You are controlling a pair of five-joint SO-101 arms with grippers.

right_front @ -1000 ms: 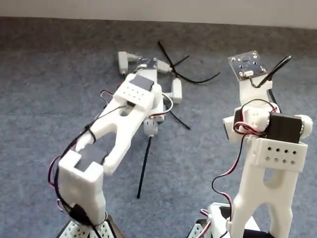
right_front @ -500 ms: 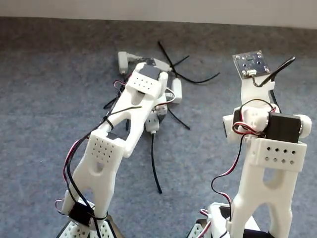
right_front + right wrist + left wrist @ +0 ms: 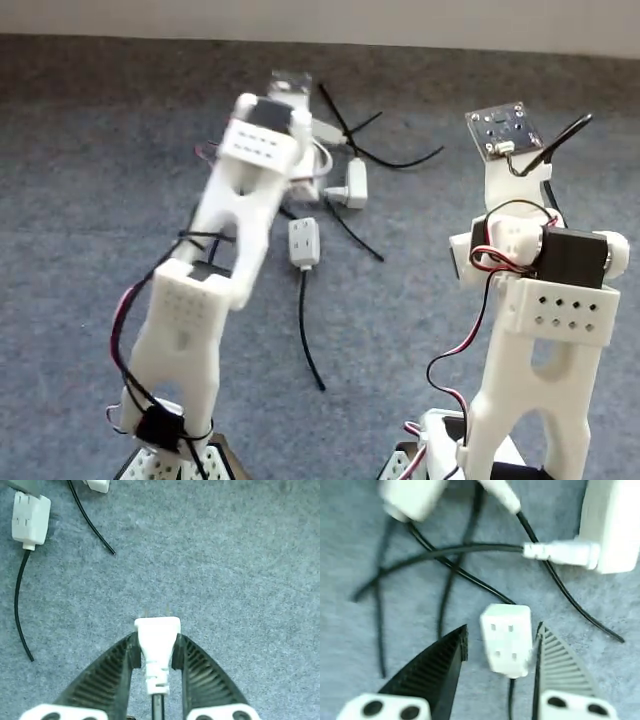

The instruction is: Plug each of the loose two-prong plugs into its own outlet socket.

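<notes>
While the right hand (image 3: pixel 156 642) clenches one plug (image 3: pixel 157 630), the left hand (image 3: pixel 502 629) — fingers spread — hangs near one socket (image 3: pixel 506 640).

You're looking at what seems a hobby robotics lab, grey carpet (image 3: pixel 90 220) as the work surface, pale wall (image 3: pixel 400 18) along the back, two white printed arms (image 3: pixel 240 215), bare servo wires (image 3: pixel 470 335), perforated base plates (image 3: pixel 150 466) nearest you.

The work surface is covered by a grey-blue, short-pile carpet (image 3: pixel 90 200) with a fine, even texture. A pale, plain strip (image 3: pixel 450 20) runs along the carpet's far edge. Lighting is soft and diffuse; shadows are faint.
</notes>
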